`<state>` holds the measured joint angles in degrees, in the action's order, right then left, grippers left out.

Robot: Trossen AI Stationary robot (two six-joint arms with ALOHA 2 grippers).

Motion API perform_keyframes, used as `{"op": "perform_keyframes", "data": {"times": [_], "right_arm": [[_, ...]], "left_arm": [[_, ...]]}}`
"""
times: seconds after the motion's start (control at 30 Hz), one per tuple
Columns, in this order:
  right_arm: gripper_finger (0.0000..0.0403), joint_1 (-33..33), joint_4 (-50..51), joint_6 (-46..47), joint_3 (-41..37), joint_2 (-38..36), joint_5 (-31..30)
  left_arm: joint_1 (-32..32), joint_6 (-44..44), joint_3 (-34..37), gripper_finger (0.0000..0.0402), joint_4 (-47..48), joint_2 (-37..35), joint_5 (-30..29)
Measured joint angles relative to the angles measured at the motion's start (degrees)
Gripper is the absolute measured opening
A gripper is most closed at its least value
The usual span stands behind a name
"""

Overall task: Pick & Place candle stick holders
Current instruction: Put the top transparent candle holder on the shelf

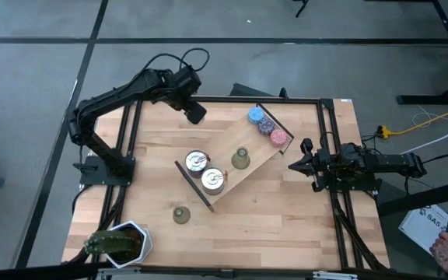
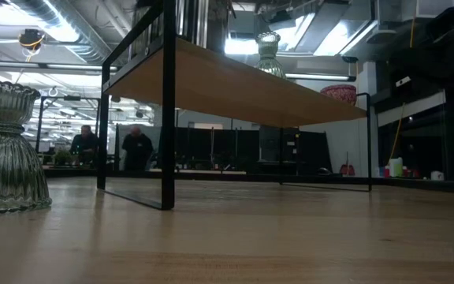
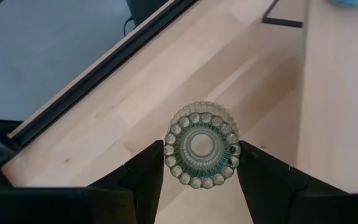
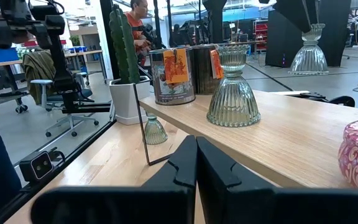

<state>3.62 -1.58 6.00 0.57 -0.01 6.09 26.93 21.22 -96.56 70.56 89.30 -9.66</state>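
We see three candle stick holders. One (image 3: 201,145) is gripped between the fingers (image 3: 143,180) of the left hand (image 1: 196,112), held above the bench (image 1: 286,218) near its 11 o'clock corner; from the high view the hand hides it completely. A second holder (image 1: 240,159) stands upright on the raised wooden shelf (image 1: 232,132) at centre, and a third (image 1: 181,214) stands on the bench at 7 o'clock, below the shelf. The right hand (image 1: 295,165) rests at 3 o'clock, fingers clenched together on nothing. Two silver tins (image 1: 197,162) carry orange labels (image 4: 175,66); we cannot read the print. The cactus pot (image 1: 127,243) is at the bench's lower edge. The glittery pucks (image 1: 265,124) sit at the shelf's 1 o'clock end.
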Motion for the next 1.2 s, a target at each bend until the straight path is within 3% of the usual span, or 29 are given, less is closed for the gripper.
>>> {"op": "perform_keyframes", "data": {"times": [0.4, 0.83, 1.2], "right_arm": [[0.0010, 0.0, 0.0, 0.0, 0.0, 0.0, 0.0], [0.0010, 0.0, 0.0, 0.0, 0.0, 0.0, 0.0], [0.0010, 0.0, 0.0, 0.0, 0.0, 0.0, 0.0]], "left_arm": [[-2.6, -0.8, -4.9, 0.0182, 0.7, 1.9, 0.1], [-6.3, -10.8, -21.1, 0.0182, 2.0, 13.3, 0.7], [-10.7, -18.7, -25.9, 0.0182, 0.0, 17.2, 1.9]]}}
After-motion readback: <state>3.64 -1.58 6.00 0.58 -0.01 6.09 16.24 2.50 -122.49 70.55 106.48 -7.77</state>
